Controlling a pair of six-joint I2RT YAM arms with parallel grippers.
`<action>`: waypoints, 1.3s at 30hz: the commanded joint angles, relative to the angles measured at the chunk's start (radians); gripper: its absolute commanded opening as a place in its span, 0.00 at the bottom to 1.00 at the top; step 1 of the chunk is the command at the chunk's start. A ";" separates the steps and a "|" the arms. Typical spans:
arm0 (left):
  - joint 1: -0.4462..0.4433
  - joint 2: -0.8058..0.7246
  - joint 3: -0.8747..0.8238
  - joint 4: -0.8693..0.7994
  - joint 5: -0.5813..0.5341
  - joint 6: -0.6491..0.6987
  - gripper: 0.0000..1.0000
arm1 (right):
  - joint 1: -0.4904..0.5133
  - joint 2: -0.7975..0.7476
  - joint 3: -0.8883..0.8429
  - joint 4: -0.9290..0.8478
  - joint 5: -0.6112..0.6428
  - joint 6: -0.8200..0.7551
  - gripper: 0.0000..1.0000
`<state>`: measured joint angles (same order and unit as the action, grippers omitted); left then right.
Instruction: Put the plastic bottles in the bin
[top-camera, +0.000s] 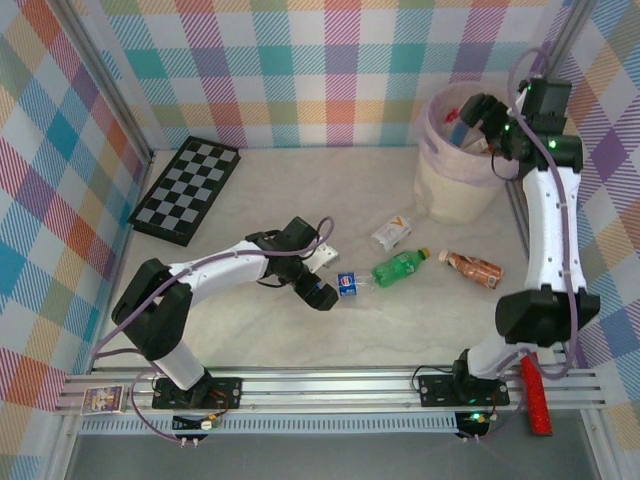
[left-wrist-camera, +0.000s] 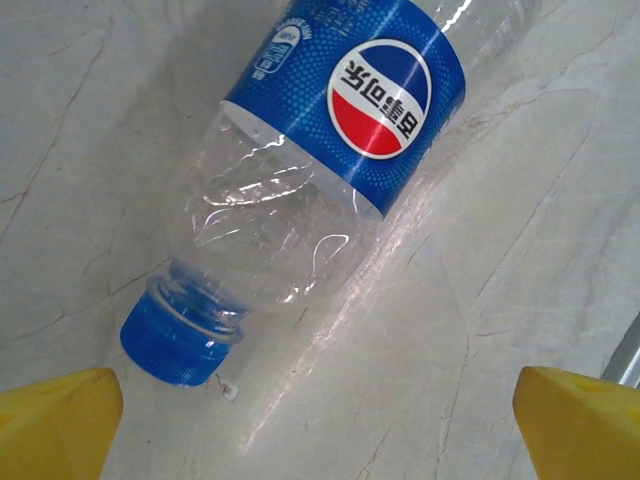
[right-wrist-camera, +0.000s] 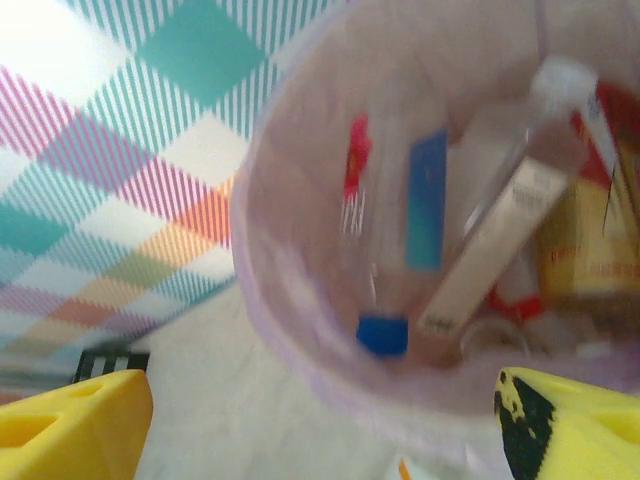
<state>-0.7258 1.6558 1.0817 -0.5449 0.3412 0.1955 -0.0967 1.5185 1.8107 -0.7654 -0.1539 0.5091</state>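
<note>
Top external: chessboard (top-camera: 187, 190) left of bin (top-camera: 450, 192), red stick (top-camera: 537, 395) at front right.

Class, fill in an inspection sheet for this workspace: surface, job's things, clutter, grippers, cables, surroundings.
Surface: pale marbled table, no spills seen.
Job's things: blue-label bottle, green bottle, white-label bottle and brown bottle lie on the table; bin, far right, holds binned bottles.
Clutter: checkerboard far left; red stick on the near rail.
Grippers: left gripper open, facing the blue-label bottle; right gripper open above the bin.
Cables: purple cables along both arms.
Surroundings: plaid walls.
</note>
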 joint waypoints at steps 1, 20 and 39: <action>-0.009 0.033 0.050 -0.038 -0.003 0.059 1.00 | 0.008 -0.103 -0.159 0.000 -0.074 -0.013 0.89; -0.059 0.214 0.134 0.051 -0.018 0.124 0.94 | 0.008 -0.369 -0.498 -0.056 -0.202 0.039 0.89; -0.035 0.140 0.071 0.085 -0.020 0.031 0.51 | 0.026 -0.452 -0.667 0.054 -0.392 0.171 0.88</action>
<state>-0.7734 1.8542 1.1812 -0.4564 0.3126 0.2584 -0.0853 1.0939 1.1652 -0.7410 -0.4820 0.6479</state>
